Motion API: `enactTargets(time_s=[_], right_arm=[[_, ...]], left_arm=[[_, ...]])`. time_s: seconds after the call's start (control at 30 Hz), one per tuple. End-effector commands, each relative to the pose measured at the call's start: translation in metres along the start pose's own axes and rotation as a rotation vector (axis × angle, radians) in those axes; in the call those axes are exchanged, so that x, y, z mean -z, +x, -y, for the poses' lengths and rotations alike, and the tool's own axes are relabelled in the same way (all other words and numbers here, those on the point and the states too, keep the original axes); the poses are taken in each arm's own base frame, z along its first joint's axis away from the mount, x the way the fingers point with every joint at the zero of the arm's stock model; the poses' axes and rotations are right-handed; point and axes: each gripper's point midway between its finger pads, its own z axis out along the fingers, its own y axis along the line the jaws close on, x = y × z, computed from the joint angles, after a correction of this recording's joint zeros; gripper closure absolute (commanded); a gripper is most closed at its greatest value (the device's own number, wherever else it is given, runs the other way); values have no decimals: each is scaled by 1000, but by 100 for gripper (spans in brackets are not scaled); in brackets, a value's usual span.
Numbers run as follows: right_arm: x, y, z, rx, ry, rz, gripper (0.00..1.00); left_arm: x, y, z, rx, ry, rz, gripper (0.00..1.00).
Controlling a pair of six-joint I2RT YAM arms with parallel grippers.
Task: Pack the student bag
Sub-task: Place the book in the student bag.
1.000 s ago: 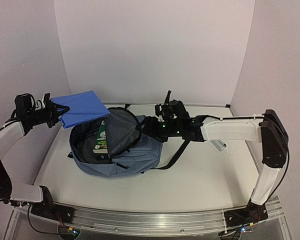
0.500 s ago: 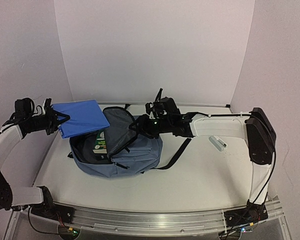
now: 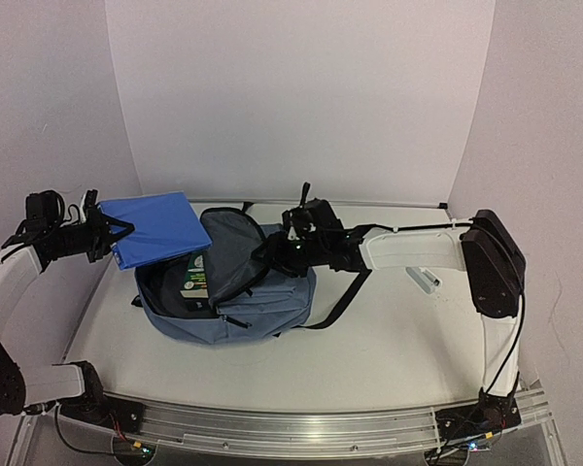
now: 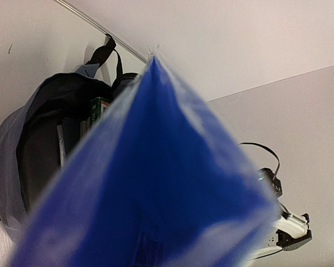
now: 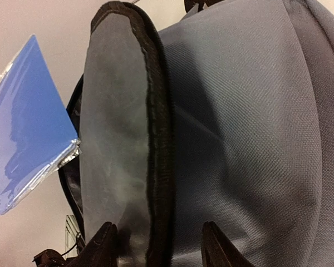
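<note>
The slate-blue student bag [image 3: 262, 301] lies open on the table, its flap [image 3: 233, 248] raised. A green book [image 3: 196, 272] stands inside it. My left gripper [image 3: 102, 233] is shut on a flat blue notebook [image 3: 155, 225], held in the air just above the bag's left rim; in the left wrist view the notebook [image 4: 156, 183] covers the middle and bottom of the frame and hides the jaws. My right gripper [image 3: 267, 254] is open. In the right wrist view its fingers [image 5: 103, 247] straddle the flap's black edge [image 5: 158, 139], apart from it on both sides.
A black strap [image 3: 345, 296] trails from the bag to the right. A small pale object [image 3: 423, 279] lies on the table at the right, under my right arm. White walls close in on the back and both sides.
My right gripper has moved left along the bag to the flap's edge. The left gripper has lowered the notebook's far edge a little and then held still.
</note>
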Motion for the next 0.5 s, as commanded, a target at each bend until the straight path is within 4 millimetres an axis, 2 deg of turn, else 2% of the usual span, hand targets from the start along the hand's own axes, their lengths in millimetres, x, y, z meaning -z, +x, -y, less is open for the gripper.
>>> enactTargets(time_s=[0.0, 0.07, 0.1, 0.2, 0.3, 0.47], right_arm=[[-6, -2, -13, 5, -47, -2, 57], [-9, -3, -15, 7, -53, -4, 58], [-9, -4, -16, 9, -57, 0, 65], [-3, -12, -22, 26, -61, 28, 98], [17, -33, -28, 58, -45, 108, 100], [72, -75, -31, 84, -25, 244, 100]], left_arm=[[6, -3, 12, -65, 6, 20, 100], [7, -3, 11, -64, 1, 22, 100], [7, -3, 12, -66, 1, 23, 100], [8, -3, 13, -66, -2, 24, 100], [9, 0, 12, -61, -8, 19, 100], [8, 13, 1, -9, -29, -4, 100]])
